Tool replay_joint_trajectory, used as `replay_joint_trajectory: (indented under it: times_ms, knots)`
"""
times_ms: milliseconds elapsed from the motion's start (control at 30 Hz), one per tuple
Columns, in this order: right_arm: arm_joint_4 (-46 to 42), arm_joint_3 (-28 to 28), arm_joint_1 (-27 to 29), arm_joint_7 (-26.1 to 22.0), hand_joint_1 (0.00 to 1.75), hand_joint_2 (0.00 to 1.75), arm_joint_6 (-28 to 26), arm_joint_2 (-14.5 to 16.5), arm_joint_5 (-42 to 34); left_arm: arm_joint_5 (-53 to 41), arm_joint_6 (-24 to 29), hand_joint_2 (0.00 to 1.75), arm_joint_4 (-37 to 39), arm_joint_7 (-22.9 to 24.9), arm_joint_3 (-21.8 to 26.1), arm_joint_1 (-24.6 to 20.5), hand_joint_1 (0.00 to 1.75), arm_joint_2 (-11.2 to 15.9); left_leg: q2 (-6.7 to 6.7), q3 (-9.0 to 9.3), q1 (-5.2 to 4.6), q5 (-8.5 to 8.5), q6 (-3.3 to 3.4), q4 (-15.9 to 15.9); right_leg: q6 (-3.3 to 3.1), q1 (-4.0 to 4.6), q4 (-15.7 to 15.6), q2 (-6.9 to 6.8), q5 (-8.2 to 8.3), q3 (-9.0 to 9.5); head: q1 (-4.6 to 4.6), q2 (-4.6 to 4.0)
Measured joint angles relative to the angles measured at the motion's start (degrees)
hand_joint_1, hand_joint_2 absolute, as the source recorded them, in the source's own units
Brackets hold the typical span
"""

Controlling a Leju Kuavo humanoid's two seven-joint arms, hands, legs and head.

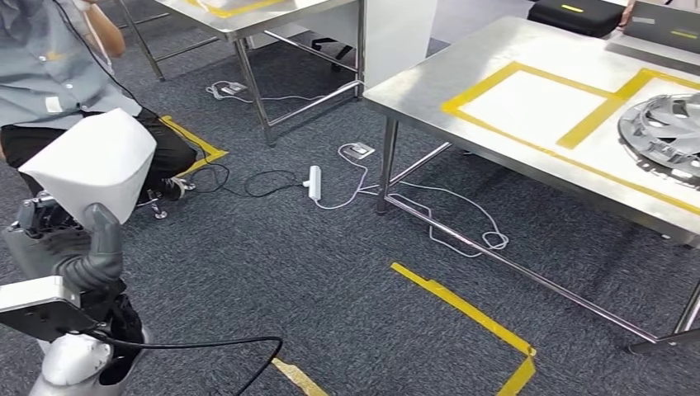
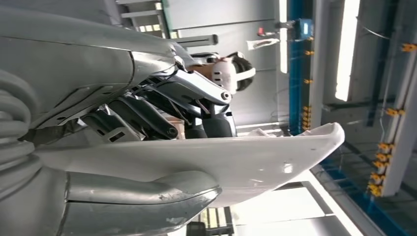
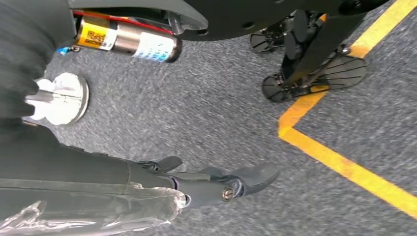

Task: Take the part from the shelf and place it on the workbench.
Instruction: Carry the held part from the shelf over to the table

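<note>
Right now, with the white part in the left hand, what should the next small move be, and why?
Probably turn and step toward the workbench on the right. The left hand holds the white part low at the robot's left side, well apart from the bench, over carpet. The taped rectangle on the bench looks bare, a likely spot to set it down.

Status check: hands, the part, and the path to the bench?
Left hand grips the white part. Right hand hangs over carpet, holding nothing. Workbench ahead to the right; cables on the floor before it.

White part (image 1: 95, 165) in left hand (image 1: 91, 252)
</note>
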Motion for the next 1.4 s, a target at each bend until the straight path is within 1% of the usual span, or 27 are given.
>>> replay_joint_trajectory:
  times_ms: [33,100,167,233,267,300,333,400,467,533,567,633,667,733,767,800,833,900,967,1033,1100,1167,1233,1267,1300,1333,1400]
  knots:
    - [0.0,0.0,0.1,0.0,0.0,1.75,0.0,0.0,0.0,0.4,-0.1,1.75,0.0,-0.1,0.0,0.0,1.75,-0.1,0.63,0.04,-0.03,0.16,0.37,-0.1,0.34,-0.12,0.0,0.13,0.04,-0.33,-0.04,0.0]
    - [0.0,-0.1,0.1,0.1,0.0,1.75,0.0,0.0,0.2,0.7,-0.2,1.75,-0.2,-0.4,0.0,0.0,1.75,-0.2,2.04,0.14,0.03,0.39,1.18,-0.5,0.84,-0.01,2.1,-2.09,-1.34,-1.71,0.27,0.0]
    - [0.0,0.0,0.0,0.1,0.0,1.75,0.0,0.0,0.3,0.8,-0.3,1.75,-0.3,-0.5,0.1,0.0,1.75,-0.3,3.54,0.16,-0.09,0.35,1.67,-0.7,1.13,0.09,8.7,-5.57,-4.88,-4.75,0.62,0.0]
    - [0.0,-0.1,0.0,0.1,0.0,1.75,0.0,0.0,0.4,0.9,-0.3,1.75,-0.4,-0.5,0.1,0.1,1.75,-0.3,5.09,0.16,-0.26,0.26,1.8,-0.6,1.4,-0.08,15.3,-6.8,-7.49,-7.82,0.65,0.0]
    - [0.0,-0.1,0.0,0.1,0.0,1.75,0.0,0.0,0.4,1.0,-0.4,1.75,-0.4,-0.5,0.1,0.1,1.75,-0.3,5.84,0.18,-0.3,0.21,1.79,-0.6,1.49,-0.15,16.1,-7.01,-7.34,-8.11,0.66,0.0]
    - [0.0,-0.1,0.0,0.1,0.0,1.75,0.0,0.0,0.5,1.2,-0.6,1.75,-0.4,-0.6,0.1,0.1,1.75,-0.3,6.56,0.25,-0.32,0.13,1.75,-0.6,1.49,-0.2,14.6,-7.27,-6.13,-7.16,0.66,0.0]
    - [0.0,-0.1,0.0,0.1,0.0,1.75,0.0,0.0,0.6,1.5,-0.7,1.75,-0.4,-0.7,0.1,0.1,1.75,-0.3,7.24,0.38,-0.33,0.02,1.64,-0.6,1.41,-0.2,11.1,-7.91,-4.29,-5.13,0.67,0.0]
    - [0.0,-0.1,0.0,0.1,0.0,1.75,0.1,0.0,1.1,1.8,-1.1,1.75,-0.5,-1.1,0.1,0.1,1.75,-0.3,8.41,0.69,-0.53,-0.29,1.2,-0.5,0.95,0.13,3.2,-10.74,-1.68,-0.62,0.64,0.0]
    - [0.0,-0.1,0.0,0.1,0.0,1.75,0.2,0.0,1.9,2.1,-1.4,1.75,-0.6,-1.8,0.3,0.1,1.75,-0.3,9.4,0.89,-0.81,-0.52,0.66,-0.4,0.36,0.57,0.0,-12.15,-1.26,1.18,0.57,0.0]
    - [0.0,-0.1,0.0,0.1,0.0,1.75,0.2,0.0,2.8,2.5,-1.8,1.75,-0.8,-2.3,0.4,0.0,1.75,-0.3,10.4,1.08,-0.79,-0.74,0.08,-0.4,-0.29,0.58,-0.2,-10.77,-1.05,1.1,0.56,0.0]
    - [0.0,-0.1,0.0,0.0,0.0,1.75,0.3,0.0,3.4,2.6,-2.1,1.75,-0.9,-2.6,0.5,0.0,1.75,-0.2,10.02,1.08,-0.66,-1.16,-0.25,-0.1,-0.63,0.45,-0.3,-10.09,-0.89,1.14,0.53,0.0]
    - [0.0,-0.2,-0.2,-0.3,0.0,1.75,0.3,0.0,4.6,2.8,-2.6,1.75,-1.1,-3.1,0.9,0.1,1.75,-0.1,7.39,-0.15,-0.36,-3.54,-0.84,3.2,-1.24,0.11,-0.7,-8.73,-0.56,1.4,0.24,0.0]
    - [0.0,-0.3,-0.3,-0.5,0.0,1.75,0.3,0.0,5.2,2.9,-2.8,1.75,-1.1,-3.3,1.1,0.1,1.75,0.0,5.74,-1.63,-0.27,-5.3,-1.01,6.6,-1.37,0.07,-0.7,-8.05,-0.53,1.42,0.09,0.0]
    - [0.0,-0.4,-0.4,-0.8,0.0,1.75,0.3,0.0,6.1,2.8,-3.0,1.75,-1.2,-3.6,1.4,0.4,1.75,0.1,4.33,-5.0,-0.21,-7.89,-1.22,13.3,-1.5,0.03,-0.7,-6.44,-0.53,1.44,-0.01,0.0]
    - [0.1,-0.5,-0.4,-0.9,0.0,1.75,0.3,0.0,6.5,2.8,-3.1,1.75,-1.2,-3.6,1.5,0.4,1.75,0.1,4.16,-5.93,-0.2,-7.75,-1.25,14.8,-1.51,0.03,-0.6,-5.55,-0.54,1.47,-0.03,0.0]
    - [0.2,-0.5,-0.5,-1.0,0.0,1.75,0.2,0.0,6.8,2.8,-3.2,1.75,-1.2,-3.6,1.6,0.5,1.75,0.1,4.04,-5.9,-0.19,-6.47,-1.21,14.2,-1.49,0.03,-0.5,-4.68,-0.55,1.53,-0.02,0.0]
    - [0.2,-0.7,-0.5,-1.1,0.0,1.75,0.2,0.0,7.0,2.8,-3.3,1.75,-1.2,-3.6,1.6,0.5,1.75,0.2,3.69,-4.9,-0.15,-4.29,-1.12,11.6,-1.44,0.01,-0.5,-3.82,-0.58,1.62,-0.02,0.0]
    - [0.4,-0.9,-0.6,-1.3,0.0,1.75,0.1,0.0,7.5,2.8,-3.4,1.75,-1.2,-3.6,1.7,0.5,1.75,0.2,1.11,-1.95,0.17,-0.5,-0.88,4.5,-1.15,0.05,-0.2,-2.28,-0.72,1.59,-0.01,0.0]
    - [0.6,-1.2,-0.7,-1.5,0.0,1.75,0.0,0.0,8.1,2.8,-3.4,1.75,-1.2,-3.6,1.8,0.6,1.75,0.2,-1.15,-0.47,0.37,0.41,-0.7,0.6,-0.51,-0.03,0.1,-0.98,-0.69,1.03,0.0,0.0]
    - [0.7,-1.7,-0.8,-1.7,0.0,1.75,0.0,-0.1,8.7,2.9,-3.4,1.75,-1.3,-3.6,1.9,0.7,1.75,0.3,-0.6,-0.38,0.26,0.23,-0.28,0.2,0.27,-0.28,0.0,0.08,-0.5,0.34,-0.02,0.0]
    - [0.8,-2.0,-0.8,-1.8,0.0,1.75,0.0,-0.1,9.5,2.9,-3.5,1.75,-1.3,-3.7,1.9,0.7,1.75,0.3,0.84,-0.17,0.28,0.39,0.47,-0.3,0.87,-0.25,1.1,-1.98,-1.33,-0.64,0.25,0.0]
    - [0.9,-2.2,-1.1,-2.0,0.0,1.75,0.1,-0.2,10.3,2.9,-3.5,1.75,-1.4,-3.7,1.9,0.7,1.75,0.2,2.43,-0.03,0.21,0.41,1.09,-0.5,1.26,-0.2,6.5,-5.63,-4.32,-3.39,0.62,0.0]
    - [1.0,-2.4,-1.2,-2.2,0.0,1.75,0.1,-0.2,11.2,2.9,-3.5,1.75,-1.5,-3.7,1.9,0.9,1.75,0.2,3.88,-0.03,0.03,0.3,1.31,-0.5,1.55,-0.35,13.9,-6.91,-7.4,-7.03,0.71,0.0]
    - [1.1,-2.4,-1.3,-2.3,0.0,1.75,0.1,-0.2,11.8,2.9,-3.6,1.75,-1.5,-3.7,1.9,0.9,1.75,0.2,4.46,-0.02,-0.01,0.24,1.32,-0.5,1.64,-0.39,15.8,-7.04,-7.72,-7.94,0.71,0.0]
    - [1.2,-2.5,-1.3,-2.4,0.0,1.75,0.1,-0.2,12.4,2.9,-3.6,1.75,-1.5,-3.7,1.9,0.9,1.75,0.3,4.91,0.02,-0.03,0.19,1.26,-0.4,1.67,-0.39,15.6,-7.13,-6.97,-7.74,0.72,0.0]
    - [1.3,-2.6,-1.3,-2.5,0.0,1.75,0.1,-0.3,13.0,2.9,-3.7,1.75,-1.5,-3.7,1.9,0.9,1.75,0.3,5.24,0.1,-0.03,0.12,1.16,-0.4,1.61,-0.39,13.1,-7.25,-5.33,-6.34,0.72,0.0]
    - [1.5,-2.8,-1.3,-2.7,0.0,1.75,0.0,-0.3,14.0,2.8,-3.7,1.75,-1.5,-3.7,1.9,0.9,1.75,0.3,5.65,0.3,-0.15,-0.07,0.85,-0.4,1.25,-0.27,5.1,-7.78,-2.09,-1.85,0.73,0.0]
